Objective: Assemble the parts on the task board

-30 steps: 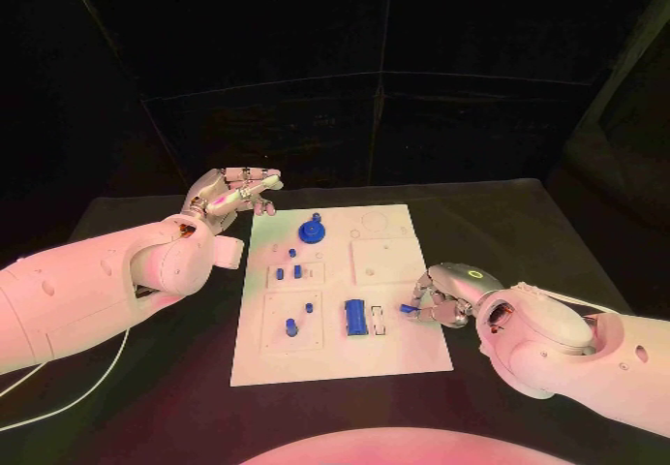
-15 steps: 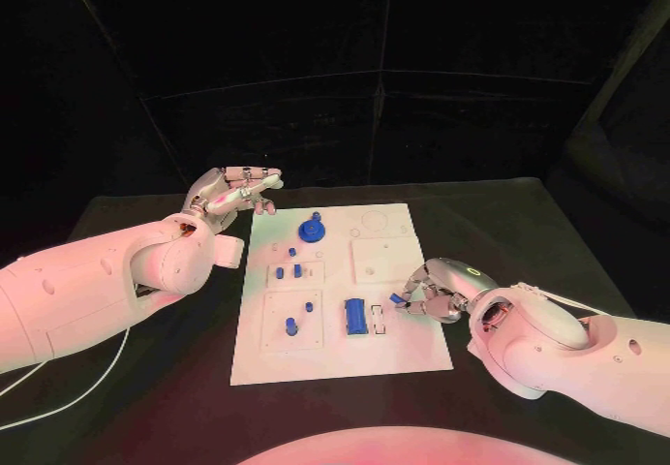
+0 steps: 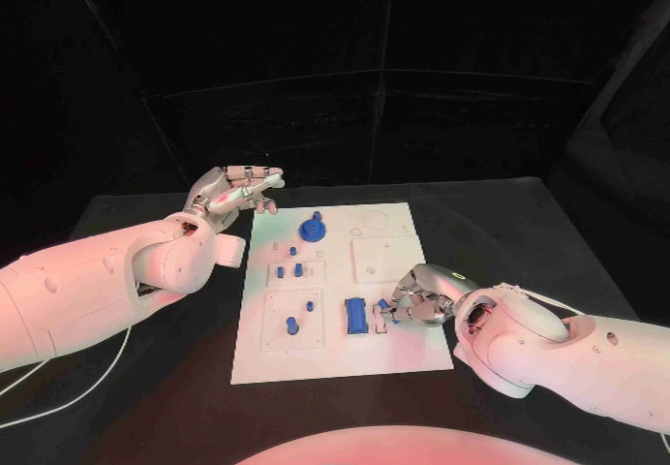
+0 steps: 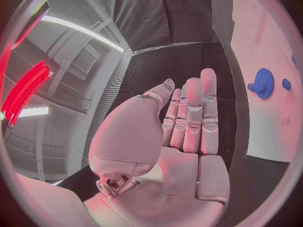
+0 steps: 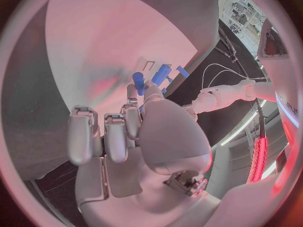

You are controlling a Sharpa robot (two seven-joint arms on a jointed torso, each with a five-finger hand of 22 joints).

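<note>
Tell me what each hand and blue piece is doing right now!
left hand: raised beside the board's far left corner, holding nothing, fingers apart.
right hand: over the board, pinching a small blue part.
blue gear: sitting on the task board, untouched.
blue block: lying on the board next to the right hand's fingers.
small blue pegs: standing on the board, untouched.

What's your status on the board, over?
Right hand pinches a small blue part over the board, beside the blue block. Left hand open, off the board's far corner. Nothing blocking.
</note>
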